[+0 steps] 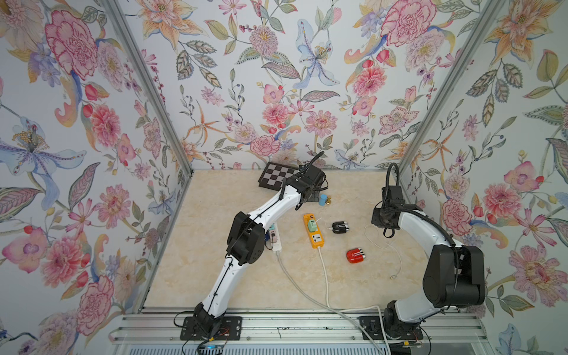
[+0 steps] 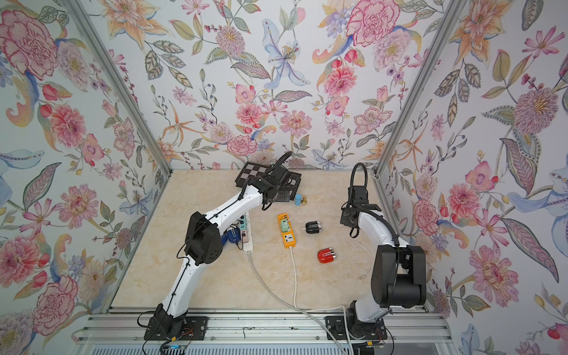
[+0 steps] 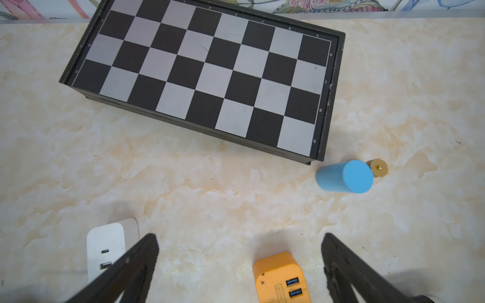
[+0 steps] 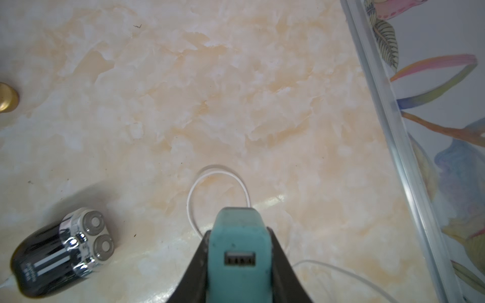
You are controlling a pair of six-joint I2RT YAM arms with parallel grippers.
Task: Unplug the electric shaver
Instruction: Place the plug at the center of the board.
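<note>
1. Your right end effector (image 4: 238,236) is clamped on a teal adapter (image 4: 237,225), one finger on each side of it. The adapter's USB port faces the wrist camera and looks bare.
2. Your left end effector (image 3: 238,237) stands wide apart with nothing between the fingers. It hangs over bare counter (image 1: 215,276) between the end of the white power strip (image 3: 105,246) and the end of the orange power strip (image 1: 316,238).
3. The black shaver (image 1: 340,227) lies on its side on the counter, between the orange power strip and your right arm, with its twin heads pointing towards that arm. There is a bit of white at its tail end (you cannot tell from these views whether that is a plug).
4. A white cable (image 4: 189,203) loops on the counter just beyond the teal adapter and trails back along the right side. In both top views its far end lies loose near the right arm's elbow.
5. A green adapter (image 1: 313,226) sits in the orange power strip.
6. A red shaver (image 1: 356,256) lies apart from the black one, nearer the arm bases.
7. At the back, a chessboard (image 3: 204,70) lies flat. A blue cylinder (image 3: 343,177) stands just off its corner, with a gold piece (image 3: 378,168) right beside the cylinder.
</note>
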